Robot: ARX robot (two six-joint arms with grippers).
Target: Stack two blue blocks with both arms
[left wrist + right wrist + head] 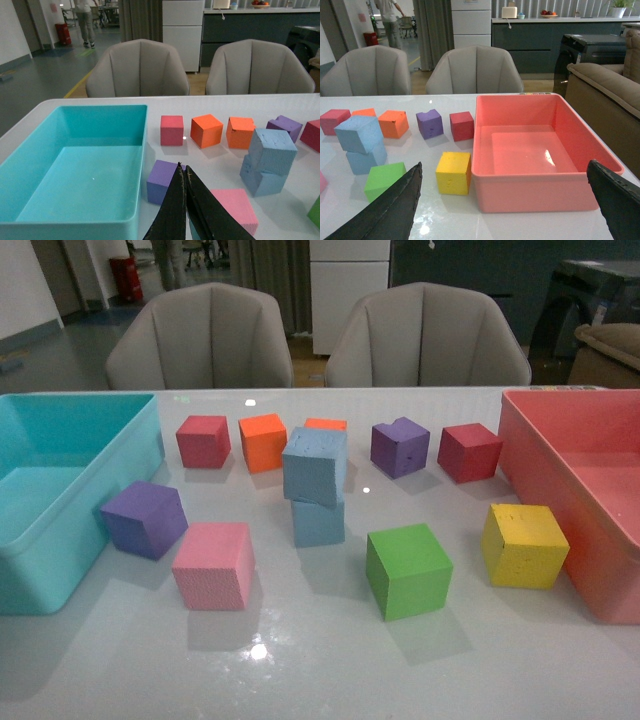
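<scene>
Two light-blue blocks stand stacked at the table's middle: the upper blue block [315, 466] sits turned and slightly tilted on the lower blue block [319, 521]. They also show in the left wrist view [272, 150] and the right wrist view [360, 134]. Neither arm shows in the front view. My left gripper [182, 167] is shut and empty, above a purple cube [163, 180], well away from the stack. My right gripper [502, 172] is wide open and empty, its black fingers [395, 207] framing the pink bin's near wall.
A teal bin [60, 495] stands at the left, a pink bin [580, 490] at the right. Around the stack lie red [203, 440], orange [262, 441], purple [400, 446], dark red [469, 451], yellow [523, 545], green [407, 570] and pink [214, 565] cubes. Two chairs stand behind.
</scene>
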